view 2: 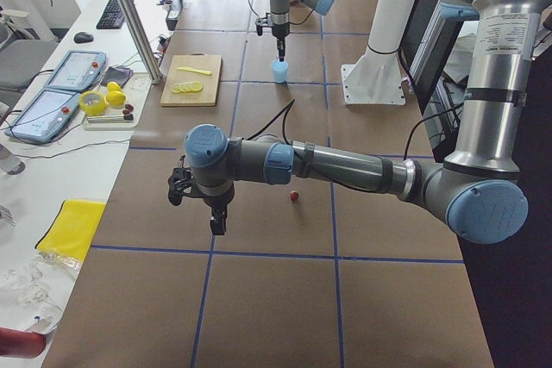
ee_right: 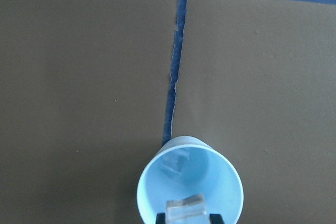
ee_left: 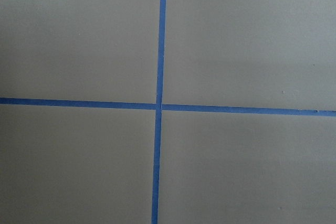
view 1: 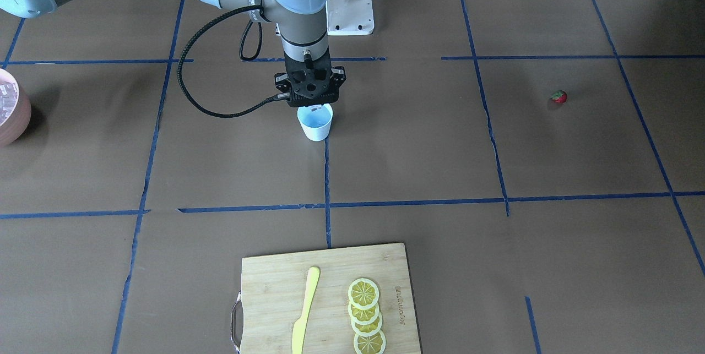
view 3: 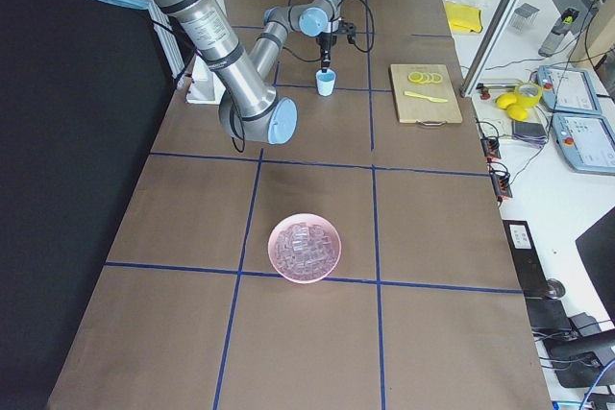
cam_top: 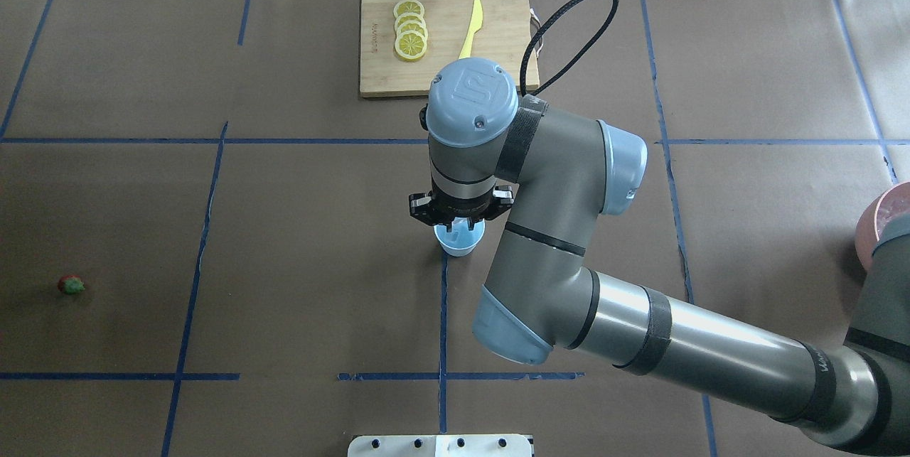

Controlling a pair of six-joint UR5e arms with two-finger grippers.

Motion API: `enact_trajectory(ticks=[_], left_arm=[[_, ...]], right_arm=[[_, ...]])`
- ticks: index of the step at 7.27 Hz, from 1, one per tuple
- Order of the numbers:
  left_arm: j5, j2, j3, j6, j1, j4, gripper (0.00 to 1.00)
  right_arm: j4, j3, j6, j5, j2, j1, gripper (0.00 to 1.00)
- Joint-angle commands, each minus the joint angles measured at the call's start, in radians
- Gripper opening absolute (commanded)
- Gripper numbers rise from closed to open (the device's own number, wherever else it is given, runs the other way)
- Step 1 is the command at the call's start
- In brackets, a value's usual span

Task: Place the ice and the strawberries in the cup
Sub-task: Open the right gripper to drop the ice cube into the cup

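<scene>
1. While our right gripper (ee_right: 185, 216) hangs over the cup (ee_right: 190, 182) at mid-tabletop, narrowed on an ice cube (ee_right: 185, 206), an off-centre release could bounce it off the rim.
2. The cup holds one cube (ee_right: 174, 161); the pink bowl (view 1: 19, 117) toward the tabletop's right end holds many more.
3. The strawberry (cam_top: 70, 285) lies toward the left end; we cannot tell how our left gripper (view 2: 216, 220) near it stands.
</scene>
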Motion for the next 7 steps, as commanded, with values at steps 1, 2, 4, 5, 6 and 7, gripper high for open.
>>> enact_trajectory(ticks=[1,2,4,5,6,7], left_arm=[[0.002,0.0,0.003,0.0,0.0,-0.002,1.0],[0.0,0.0,0.003,0.0,0.0,-0.002,1.0],[0.0,0.0,0.003,0.0,0.002,-0.003,1.0],[0.0,0.0,0.003,0.0,0.0,-0.003,1.0],[0.0,0.0,0.003,0.0,0.002,-0.003,1.0],[0.0,0.0,0.001,0.0,0.002,-0.003,1.0]], right_arm=[[0.009,-0.014,0.0,-0.001,0.004,-0.003,0.04],[0.009,-0.015,0.0,-0.001,0.004,-0.003,0.39],[0.009,-0.006,0.0,-0.001,-0.001,-0.003,0.99],[0.007,0.0,0.0,0.0,0.0,-0.002,0.99],[-0.006,0.039,0.0,0.005,-0.006,0.017,0.99],[-0.075,0.126,-0.004,0.011,-0.039,0.053,0.99]])
